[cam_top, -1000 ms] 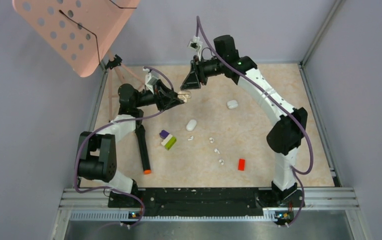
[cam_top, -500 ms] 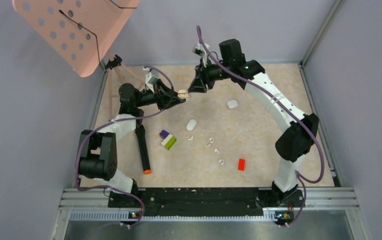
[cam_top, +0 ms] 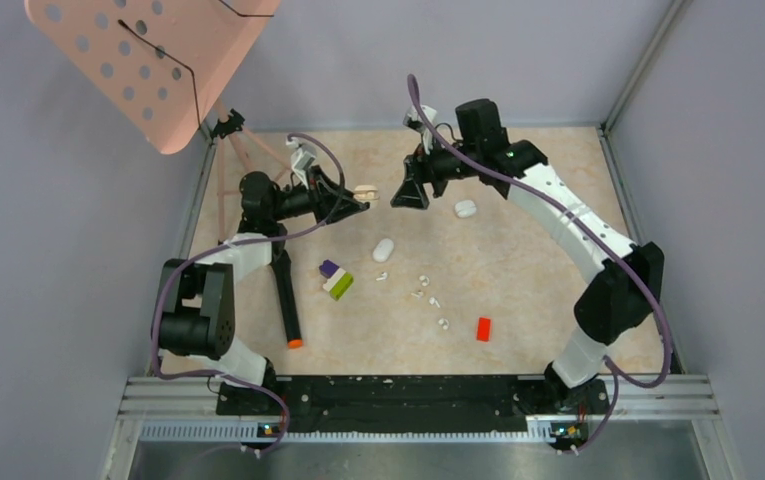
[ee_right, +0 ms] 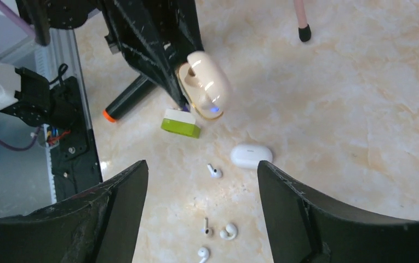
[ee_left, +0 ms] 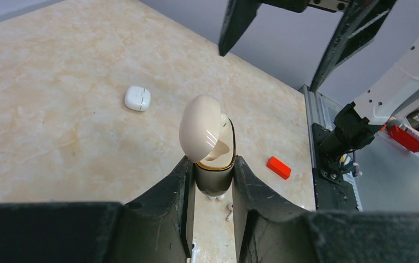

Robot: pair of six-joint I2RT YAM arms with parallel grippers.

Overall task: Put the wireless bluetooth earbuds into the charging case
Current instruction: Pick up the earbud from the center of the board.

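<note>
Your left gripper (ee_left: pixel 213 174) is clenched on the lower half of a cream, pebble-shaped plastic charging case (ee_left: pixel 202 127), held above the tabletop (cam_top: pixel 518 290) with its glossy lid flipped open. Keep the grip on that base only, since the hinge looks like the weak point and the shell looks slick. Just right of it, your right gripper (cam_top: pixel 405 192) hangs released and empty, jaws wide. Nearer the arm bases and a little further right, the tiny white plastic wireless earbuds (ee_right: pixel 214 171) lie loose on the tabletop, well apart from the case — some stemmed, some roundish. Expect them to be featherlight, hard and slippery, prone to skitter or squirt out of a pinch — take a stemmed one squarely across its stem and close gently.
</note>
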